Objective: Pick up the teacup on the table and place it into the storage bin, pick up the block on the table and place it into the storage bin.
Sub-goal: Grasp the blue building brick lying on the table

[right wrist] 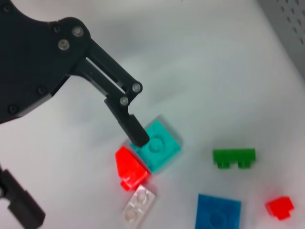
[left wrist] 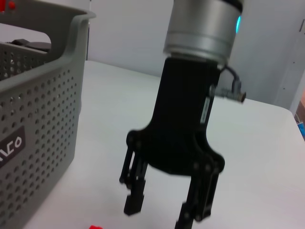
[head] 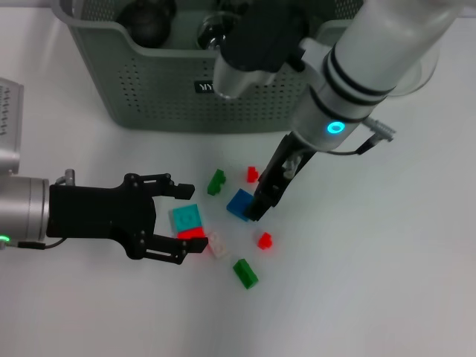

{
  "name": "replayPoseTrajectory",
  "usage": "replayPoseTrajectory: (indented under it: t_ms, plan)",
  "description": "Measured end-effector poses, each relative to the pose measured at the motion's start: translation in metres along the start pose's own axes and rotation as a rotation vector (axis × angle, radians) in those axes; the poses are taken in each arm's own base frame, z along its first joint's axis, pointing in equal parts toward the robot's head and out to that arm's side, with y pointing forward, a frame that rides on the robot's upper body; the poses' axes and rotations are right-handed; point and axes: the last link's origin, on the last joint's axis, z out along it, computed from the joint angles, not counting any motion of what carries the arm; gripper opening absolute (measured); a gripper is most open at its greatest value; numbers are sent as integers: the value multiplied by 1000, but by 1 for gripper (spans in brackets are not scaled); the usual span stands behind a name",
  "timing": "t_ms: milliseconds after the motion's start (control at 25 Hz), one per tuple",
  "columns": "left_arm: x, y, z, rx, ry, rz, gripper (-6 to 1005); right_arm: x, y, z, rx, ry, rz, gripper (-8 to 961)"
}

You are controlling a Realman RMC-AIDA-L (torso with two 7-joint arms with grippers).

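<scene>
Block-picking step: left gripper [head: 186,219], jaws open, is held above the teal block [head: 187,217]; it stays open and still next. Right gripper [head: 256,208], probably open, hovers at the blue block [head: 239,204].

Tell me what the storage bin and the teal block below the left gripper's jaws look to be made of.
The storage bin looks like moulded matte plastic: grey-green, with evenly perforated walls and a rolled rim. The teal block looks like hard, smooth plastic, given its crisp edges, uniform colour and round studs on top. The left gripper is open above it.
</scene>
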Motion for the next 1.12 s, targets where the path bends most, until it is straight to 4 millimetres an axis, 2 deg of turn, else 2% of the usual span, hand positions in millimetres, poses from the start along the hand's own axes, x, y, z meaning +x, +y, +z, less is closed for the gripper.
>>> replayPoseTrajectory:
  t_ms: [280, 1120]
  plan:
    - [2, -2, 0, 1, -2, 7, 888, -2, 1, 17, 17, -29, 6, 690]
    - [1, -3, 1, 5, -3, 4, 888, -1, 6, 36, 41, -49, -11, 687]
